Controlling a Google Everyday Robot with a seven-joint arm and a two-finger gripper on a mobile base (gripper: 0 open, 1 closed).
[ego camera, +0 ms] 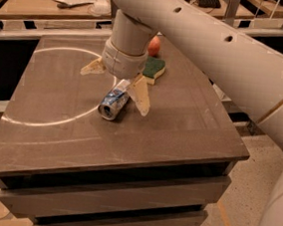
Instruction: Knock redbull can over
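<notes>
The redbull can [113,103], slim and silver-and-blue, lies on its side on the dark tabletop [180,124], its shiny end facing the front left. My gripper [113,92] hangs just above it, open, with its cream fingers [139,97] spread to either side of the can. The right finger stands close beside the can's upper end. The left finger is lifted away to the left. The can is not held.
An orange-red apple [154,46] and a green-and-yellow sponge [154,68] sit behind the gripper at the table's back. A white arc [50,121] marks the tabletop at the left. My arm spans the upper right. A cluttered desk [52,1] stands behind.
</notes>
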